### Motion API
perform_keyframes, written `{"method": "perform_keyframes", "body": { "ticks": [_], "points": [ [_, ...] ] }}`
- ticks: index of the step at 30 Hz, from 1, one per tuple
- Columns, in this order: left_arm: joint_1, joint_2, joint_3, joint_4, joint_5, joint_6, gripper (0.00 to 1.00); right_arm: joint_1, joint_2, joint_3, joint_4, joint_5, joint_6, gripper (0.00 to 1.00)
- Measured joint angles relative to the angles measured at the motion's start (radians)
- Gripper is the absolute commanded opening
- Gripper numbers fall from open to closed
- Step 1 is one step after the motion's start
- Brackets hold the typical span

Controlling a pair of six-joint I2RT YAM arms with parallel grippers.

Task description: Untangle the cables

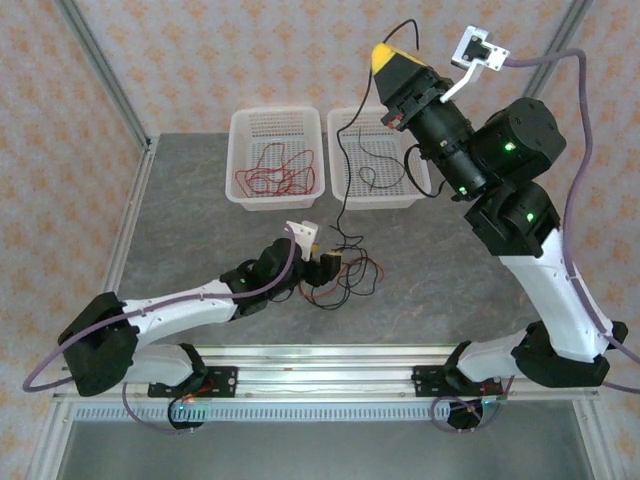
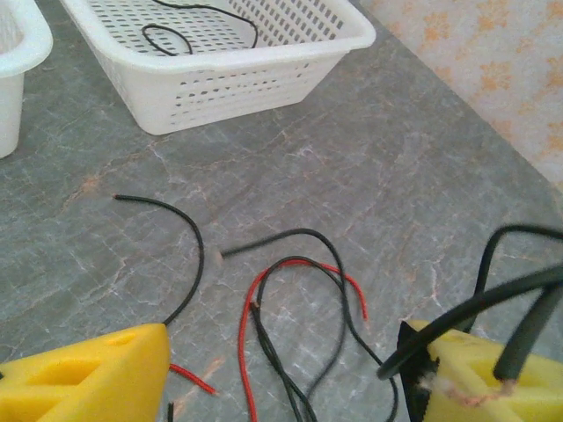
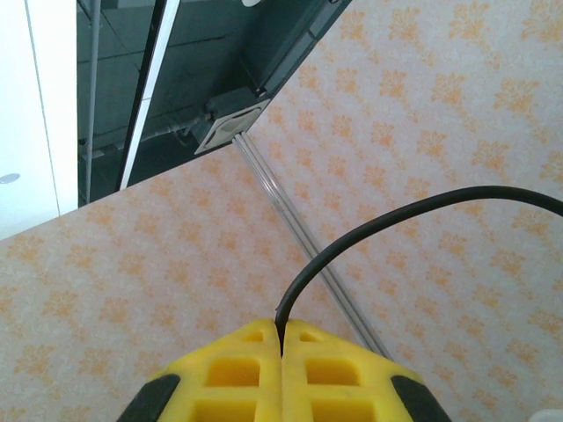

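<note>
A small tangle of thin red and black cables (image 1: 345, 275) lies on the grey table in front of my left gripper (image 1: 325, 265). The left wrist view has that gripper (image 2: 290, 387) open, its yellow fingers (image 2: 88, 378) on either side of a red cable (image 2: 244, 334) and looping black cables (image 2: 189, 255); more black cable crosses its right finger. My right gripper (image 1: 385, 55) is raised high over the back of the table. It (image 3: 281, 330) is shut on one black cable (image 3: 396, 220), which hangs down (image 1: 343, 180) to the tangle.
Two white perforated baskets stand at the back of the table. The left basket (image 1: 275, 203) holds red cables, the right basket (image 1: 385, 200) (image 2: 229, 97) holds black ones. A metal rail (image 1: 320, 352) runs along the near edge by the arm bases.
</note>
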Motion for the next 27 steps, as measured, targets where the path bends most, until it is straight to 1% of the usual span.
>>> {"method": "perform_keyframes", "body": {
  "ticks": [7, 11, 13, 15, 16, 19, 20, 21, 27],
  "points": [
    [0.0, 0.1, 0.0, 0.125, -0.024, -0.001, 0.68, 0.0, 0.002, 0.0, 0.0, -0.003, 0.0, 0.0],
    [0.0, 0.182, 0.004, 0.181, -0.044, -0.007, 0.62, 0.0, 0.002, 0.0, 0.0, -0.003, 0.0, 0.0],
    [0.0, 0.232, 0.01, 0.201, -0.056, -0.016, 0.57, 0.0, 0.002, 0.0, 0.0, -0.003, 0.0, 0.0],
    [0.0, 0.275, 0.011, 0.222, -0.066, -0.027, 0.48, 0.0, 0.002, 0.0, 0.0, -0.003, 0.001, 0.0],
    [0.0, 0.296, 0.012, 0.233, -0.072, -0.033, 0.41, 0.0, 0.002, 0.001, 0.0, -0.003, 0.001, 0.0],
    [0.0, 0.343, 0.012, 0.266, -0.079, -0.05, 0.1, 0.0, 0.0, 0.002, 0.0, -0.003, 0.004, 0.0],
    [0.0, 0.356, 0.012, 0.281, -0.081, -0.056, 0.04, 0.0, 0.0, 0.002, 0.0, -0.003, 0.005, 0.0],
    [0.0, 0.364, 0.013, 0.289, -0.083, -0.057, 0.0, 0.0, -0.002, 0.002, 0.0, -0.003, 0.005, 0.0],
    [0.0, 0.39, 0.032, 0.299, -0.127, -0.068, 0.0, 0.0, -0.007, 0.002, 0.0, -0.002, 0.007, 0.0]
  ]
}}
